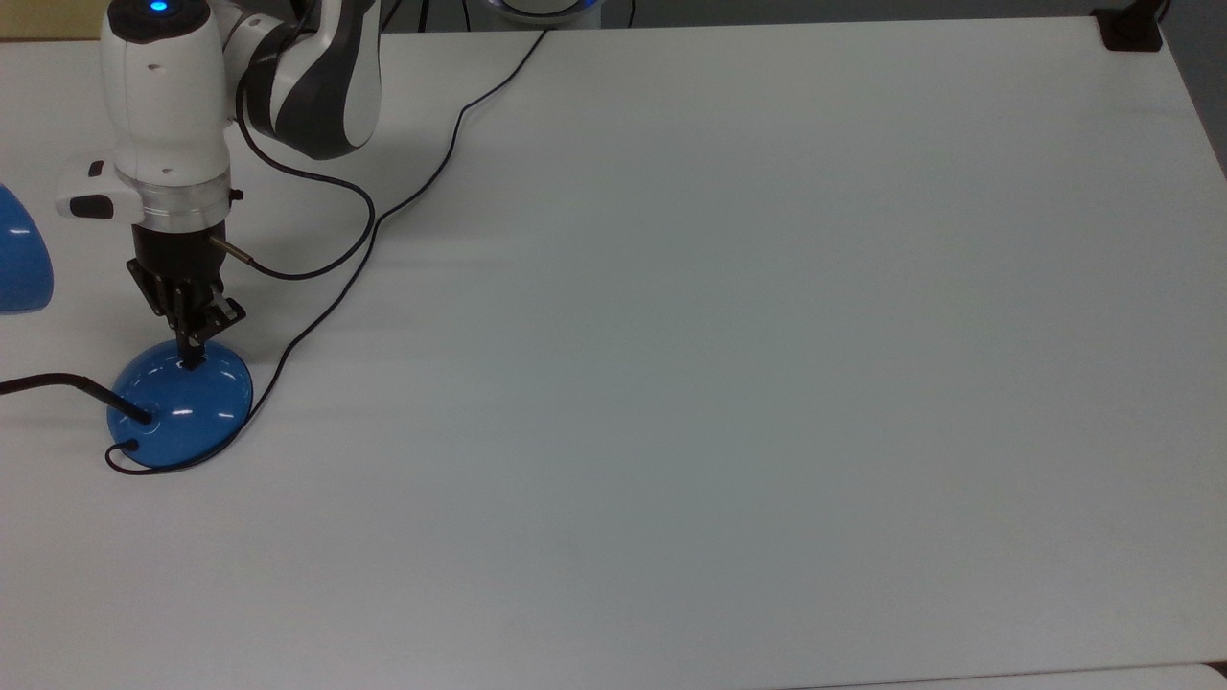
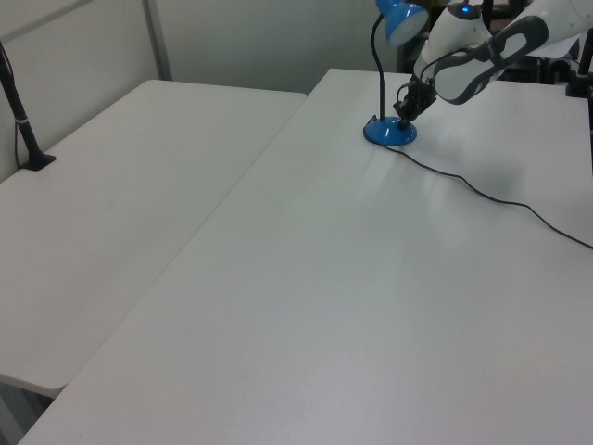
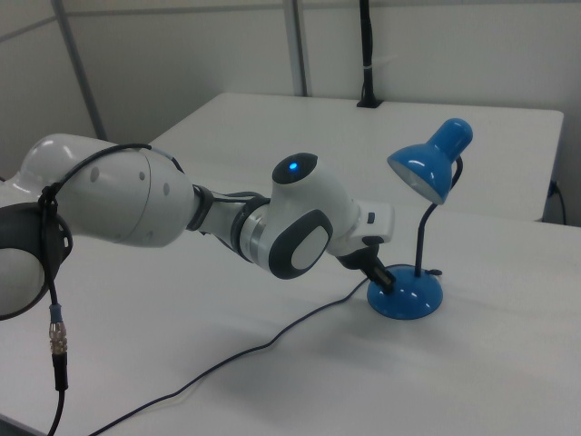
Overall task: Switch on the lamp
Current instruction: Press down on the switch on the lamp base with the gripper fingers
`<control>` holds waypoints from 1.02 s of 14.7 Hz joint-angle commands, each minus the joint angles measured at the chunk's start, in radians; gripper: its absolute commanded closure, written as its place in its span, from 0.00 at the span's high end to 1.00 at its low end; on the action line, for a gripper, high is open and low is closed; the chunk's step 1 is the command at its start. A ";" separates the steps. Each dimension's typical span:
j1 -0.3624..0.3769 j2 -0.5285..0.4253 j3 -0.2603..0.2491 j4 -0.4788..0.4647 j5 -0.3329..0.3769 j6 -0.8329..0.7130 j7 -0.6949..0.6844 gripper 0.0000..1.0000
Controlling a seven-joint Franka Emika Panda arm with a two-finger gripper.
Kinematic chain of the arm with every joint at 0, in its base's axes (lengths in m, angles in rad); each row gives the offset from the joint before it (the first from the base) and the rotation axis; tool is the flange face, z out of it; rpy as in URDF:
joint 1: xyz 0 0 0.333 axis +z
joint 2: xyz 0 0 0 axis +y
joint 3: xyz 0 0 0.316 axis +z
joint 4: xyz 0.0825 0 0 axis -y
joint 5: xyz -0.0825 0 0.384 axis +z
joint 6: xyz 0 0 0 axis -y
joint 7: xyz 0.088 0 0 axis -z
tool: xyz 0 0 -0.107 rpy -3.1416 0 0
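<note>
The lamp stands at the top view's left: glossy blue dome base (image 1: 182,410), thin black neck (image 1: 57,381) and blue shade (image 1: 19,259). My gripper (image 1: 194,356) points down with its fingers shut together, and their tips touch the top of the base where the black switch sits. The fingertips hide the switch. In the left view the gripper (image 2: 405,113) meets the base (image 2: 390,133) below the shade (image 2: 400,20). From the right view, the gripper (image 3: 381,277) presses on the base (image 3: 406,296), and the shade (image 3: 431,163) shows no glow.
The lamp's black cord (image 1: 383,216) runs from the base across the white table (image 1: 719,383) to its far edge. My arm's own cable (image 1: 316,259) loops beside it. A black mount (image 1: 1129,29) sits at the table's far right corner. A second table (image 2: 111,185) adjoins.
</note>
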 commanded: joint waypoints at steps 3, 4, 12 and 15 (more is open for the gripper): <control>-0.002 -0.010 0.002 0.009 0.015 0.013 0.013 0.00; -0.001 -0.010 0.002 0.011 0.015 0.013 0.013 0.00; 0.001 0.013 0.002 0.024 0.005 0.018 0.010 0.00; 0.002 0.029 0.002 0.044 0.003 0.018 0.004 0.00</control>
